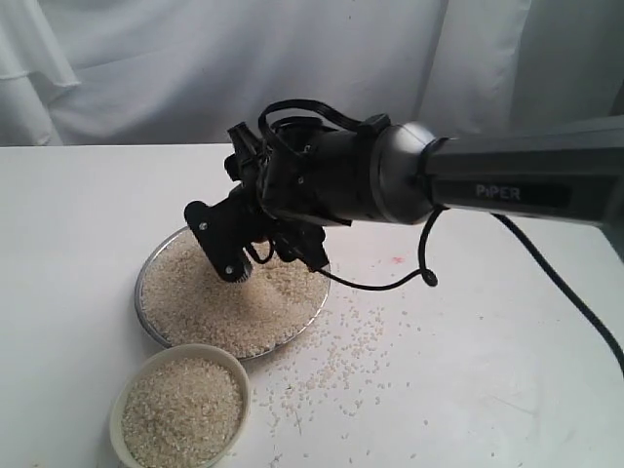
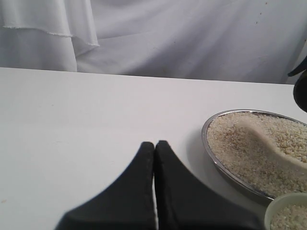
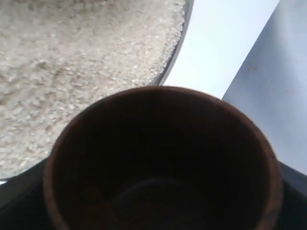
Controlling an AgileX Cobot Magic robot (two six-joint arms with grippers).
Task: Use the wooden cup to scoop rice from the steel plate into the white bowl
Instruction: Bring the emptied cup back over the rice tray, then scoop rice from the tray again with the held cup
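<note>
Hanging low over the plate (image 1: 142,292), left of centre in the exterior view, grips the cup (image 3: 160,163) in the right claw (image 1: 255,255). Jaws spread wide, clamped on the wooden sides, with black fingers (image 3: 17,203) just showing at the lower corners of the right wrist view. Nothing inside the cup, by the look of that dark hollow: empty, mouth open to the right wrist view, rim close above the rice (image 3: 72,72). Poised for a dip, apparently, and held low and tilted so as to bite into the heap rather than skim across it. Impossible to say whether touching the grains or hanging just clear; hidden behind the claw and arm (image 1: 507,185) in the exterior view.

Now the bowl (image 1: 185,348), lower left, just beside the plate's near rim and already heaped with rice. Parked that close, surely, to keep each carry short and cut down on spills. Plenty spilled regardless: loose grains (image 1: 341,361) strewn over the table (image 1: 507,370) to the right of bowl and plate. Broad bed of rice left on the plate, with a smooth trough (image 2: 268,139) running through it in the left wrist view, so lots more to move.

Left claw (image 2: 154,143): pinched fully shut, fingers (image 2: 139,177) pressed flat together, holding nothing, out over the table apart from the plate. Kept back there, most likely, to leave the working arm a free path between plate and bowl.
</note>
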